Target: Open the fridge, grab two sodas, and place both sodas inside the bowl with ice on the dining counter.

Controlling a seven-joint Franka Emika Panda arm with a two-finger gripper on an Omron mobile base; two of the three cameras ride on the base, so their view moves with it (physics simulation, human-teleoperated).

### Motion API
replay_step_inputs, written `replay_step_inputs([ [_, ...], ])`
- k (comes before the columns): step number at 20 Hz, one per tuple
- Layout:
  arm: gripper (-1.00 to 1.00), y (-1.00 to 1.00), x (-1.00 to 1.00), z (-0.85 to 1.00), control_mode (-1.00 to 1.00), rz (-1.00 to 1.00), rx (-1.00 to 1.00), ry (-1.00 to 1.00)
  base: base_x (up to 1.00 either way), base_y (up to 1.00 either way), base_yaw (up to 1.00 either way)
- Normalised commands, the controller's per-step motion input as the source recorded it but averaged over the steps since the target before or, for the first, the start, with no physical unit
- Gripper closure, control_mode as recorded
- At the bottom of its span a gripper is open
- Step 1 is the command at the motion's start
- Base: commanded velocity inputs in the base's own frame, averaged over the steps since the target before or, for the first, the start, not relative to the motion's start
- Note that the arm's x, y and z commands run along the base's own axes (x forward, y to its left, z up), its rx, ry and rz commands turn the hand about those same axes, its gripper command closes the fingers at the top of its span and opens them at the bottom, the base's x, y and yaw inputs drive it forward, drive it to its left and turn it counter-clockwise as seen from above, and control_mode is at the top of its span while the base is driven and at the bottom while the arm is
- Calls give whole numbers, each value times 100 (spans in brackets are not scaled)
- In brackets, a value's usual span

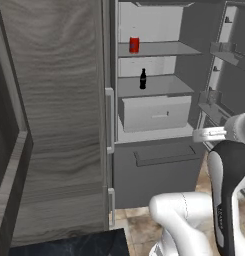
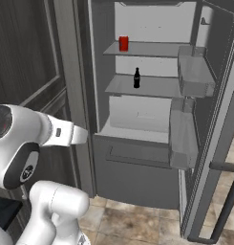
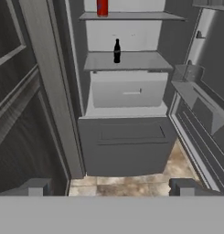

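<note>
Fridge (image 3: 127,137) with its door swung wide, the two sodas standing upright on separate shelves straight ahead of the gripper (image 3: 111,188) and above its line of sight. The gripper's jaws are spread to their widest and hold nothing; both fingertips (image 3: 38,186) rise low in the hand view, well short of the shelves. The slim dark bottle (image 3: 117,50) stands on the middle shelf just above the drawer (image 3: 127,89), almost dead centre between the fingers, its long axis vertical. The red can (image 3: 102,7) sits one shelf higher and slightly to the left, also upright. The bottle appears the nearer target, so the coming reach is judged to be forward and upward, fingers closing from the sides across a vertical body.
</note>
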Motion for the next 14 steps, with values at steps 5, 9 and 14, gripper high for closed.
replay_step_inputs([
  [5, -100, -3, -6, -13, -100, 0, -1, 0, 0, 0, 0],
  [9, -100, -19, -6, -15, 100, 2, 0, -1, -1, -12, 2],
  [14, -100, 0, 0, 0, 100, 0, 0, 0, 0, -47, 5],
])
